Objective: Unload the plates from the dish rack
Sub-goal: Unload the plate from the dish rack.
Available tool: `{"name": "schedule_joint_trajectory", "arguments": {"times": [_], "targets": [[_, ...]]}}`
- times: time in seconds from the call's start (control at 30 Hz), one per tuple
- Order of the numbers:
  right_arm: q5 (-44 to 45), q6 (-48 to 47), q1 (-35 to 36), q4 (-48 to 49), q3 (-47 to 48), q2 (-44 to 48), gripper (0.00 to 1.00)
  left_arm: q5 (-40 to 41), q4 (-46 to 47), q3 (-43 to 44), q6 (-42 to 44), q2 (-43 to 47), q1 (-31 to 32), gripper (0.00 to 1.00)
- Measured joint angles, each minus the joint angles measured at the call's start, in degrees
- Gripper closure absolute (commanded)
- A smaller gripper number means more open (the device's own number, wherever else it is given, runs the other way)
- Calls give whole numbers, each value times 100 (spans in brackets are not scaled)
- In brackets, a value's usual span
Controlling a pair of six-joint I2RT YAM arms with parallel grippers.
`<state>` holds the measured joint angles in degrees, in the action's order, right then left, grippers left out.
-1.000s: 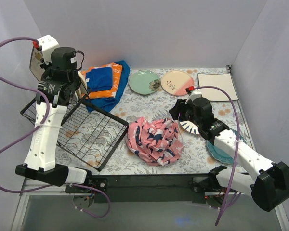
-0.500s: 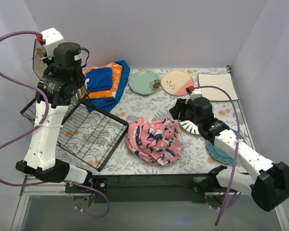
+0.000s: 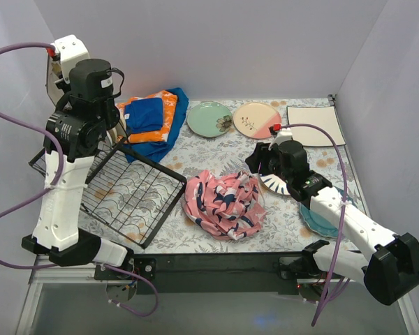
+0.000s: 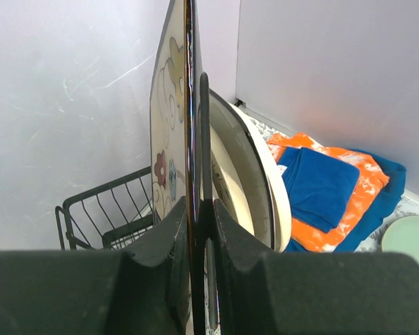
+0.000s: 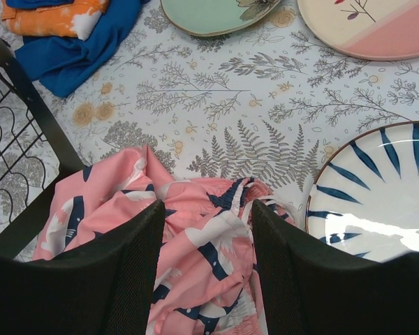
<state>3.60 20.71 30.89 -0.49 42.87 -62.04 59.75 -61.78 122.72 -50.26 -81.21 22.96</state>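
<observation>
My left gripper [image 4: 195, 206] is raised high at the back left, shut on the edge of a cream plate with flower marks [image 4: 169, 132], which stands on edge. Just right of it is a second cream plate [image 4: 262, 181], upright. The black wire dish rack [image 3: 136, 192] lies below on the left; its raised side [image 4: 98, 209] shows in the left wrist view. My right gripper [image 5: 206, 237] hangs open over the pink patterned cloth [image 5: 195, 244]. On the table lie a blue-striped plate [image 5: 377, 195], a mint green plate [image 3: 209, 118], a cream-and-pink plate [image 3: 257, 120], a cream square plate [image 3: 314, 125] and a teal plate [image 3: 321, 218].
Folded blue-orange cloths [image 3: 150, 118] lie at the back, right of the rack. The pink cloth [image 3: 223, 202] is bunched in the table's middle. White walls close the left, back and right sides. The right arm [image 3: 335, 209] stretches over the teal plate.
The left arm has risen and turned a little, carrying the held plate higher above the rack. The right arm has not moved.
</observation>
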Motion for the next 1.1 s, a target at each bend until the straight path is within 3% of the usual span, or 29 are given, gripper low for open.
{"name": "schedule_joint_trajectory", "arguments": {"times": [0.17, 0.33, 0.4, 0.47, 0.53, 0.7, 0.9, 1.1], "targets": [[39, -2, -2, -2, 48, -35, 41, 262, 326, -87, 396, 11, 170, 100], [72, -13, 0, -2, 52, -98, 41, 922, 1443, -957, 1432, 157, 695, 100], [76, -15, 0, -4, 52, -138, 41, 1239, 2457, -1526, 2334, 304, 964, 100], [79, -15, -2, -4, 52, -173, 41, 1456, 4124, -2315, 3757, 498, 1211, 100], [79, -17, 0, -4, 52, -201, 41, 1729, 6354, -2953, 5530, 520, 1469, 100], [81, -39, 0, -7, 55, -214, 41, 2092, 8817, -3152, 7464, 389, 1746, 100], [103, -83, 0, -28, 87, -214, 41, 2457, 10205, -3106, 8649, 326, 2020, 100], [144, -129, 0, -155, 162, -216, 41, 2514, 10443, -2647, 9068, -192, 2490, 100]]}}
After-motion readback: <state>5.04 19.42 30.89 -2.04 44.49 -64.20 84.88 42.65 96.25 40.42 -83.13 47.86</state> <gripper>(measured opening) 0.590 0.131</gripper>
